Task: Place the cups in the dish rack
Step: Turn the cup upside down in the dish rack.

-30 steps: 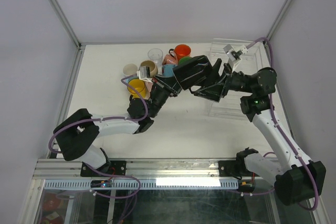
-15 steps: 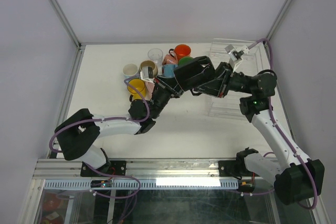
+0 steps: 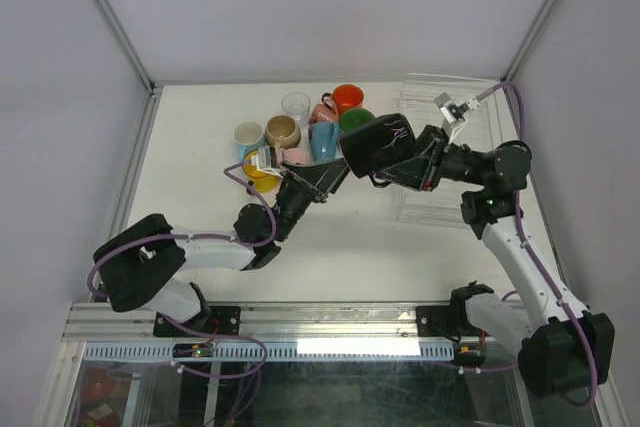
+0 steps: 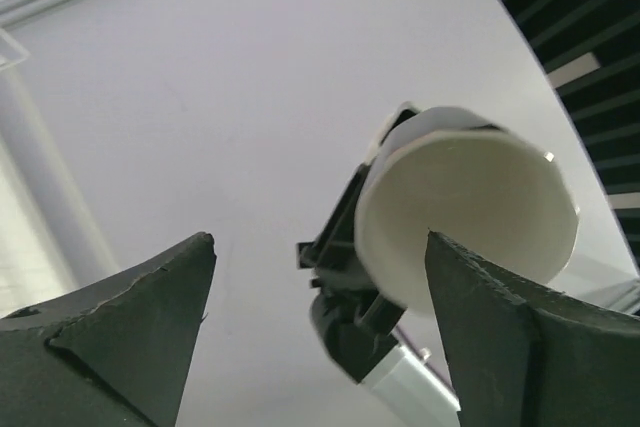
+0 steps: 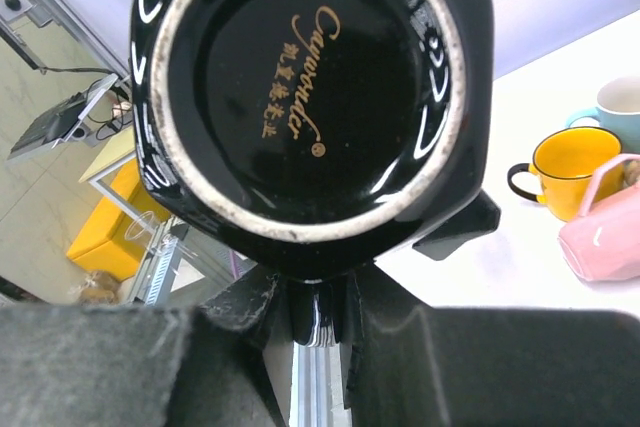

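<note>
The black mug [image 5: 310,87] has been handed across: the left claw [image 4: 315,257] is now spread wide and released, the right claw [image 5: 318,312] clamped on it. Placement in the dish rack [image 3: 440,97], far right, is expected next.

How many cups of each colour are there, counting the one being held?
pink mugs: 2
blue mugs: 2
yellow mug: 1
beige mug: 1
orange mug: 1
green mug: 1
black mug: 1
clear glass: 1
Total: 10
</note>
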Robot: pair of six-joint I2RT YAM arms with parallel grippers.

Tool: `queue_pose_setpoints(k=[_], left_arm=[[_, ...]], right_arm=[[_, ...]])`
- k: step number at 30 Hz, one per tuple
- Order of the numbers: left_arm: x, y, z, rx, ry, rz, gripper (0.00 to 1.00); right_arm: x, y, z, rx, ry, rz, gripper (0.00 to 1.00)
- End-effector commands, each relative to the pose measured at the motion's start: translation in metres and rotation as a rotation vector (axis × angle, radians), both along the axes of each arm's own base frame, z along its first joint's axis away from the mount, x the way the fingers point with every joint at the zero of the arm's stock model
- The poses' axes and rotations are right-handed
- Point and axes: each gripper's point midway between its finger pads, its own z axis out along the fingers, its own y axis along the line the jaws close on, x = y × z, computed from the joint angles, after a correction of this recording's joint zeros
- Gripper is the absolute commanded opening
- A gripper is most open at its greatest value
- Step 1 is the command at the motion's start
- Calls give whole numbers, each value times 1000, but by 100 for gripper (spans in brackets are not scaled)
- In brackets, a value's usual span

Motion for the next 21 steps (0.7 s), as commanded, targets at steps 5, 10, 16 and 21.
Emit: queue_pose_setpoints(k=[5,10,16,21], left_arm=[[-45,63,7,-73,-179,43,97],[-33,65,-45,231,-175,29,99],[-2,61,-80,766,-155,16,99],[4,67,-74,1129,-263,-20,99]], right_arm=[[-8,-24,26,-7,-221,-88,0],[0,-35,23,-41,-51,-142,0],[26,-59,10,-166,-258,-266,0],[60,-90,4,-264,-295,-445,0]])
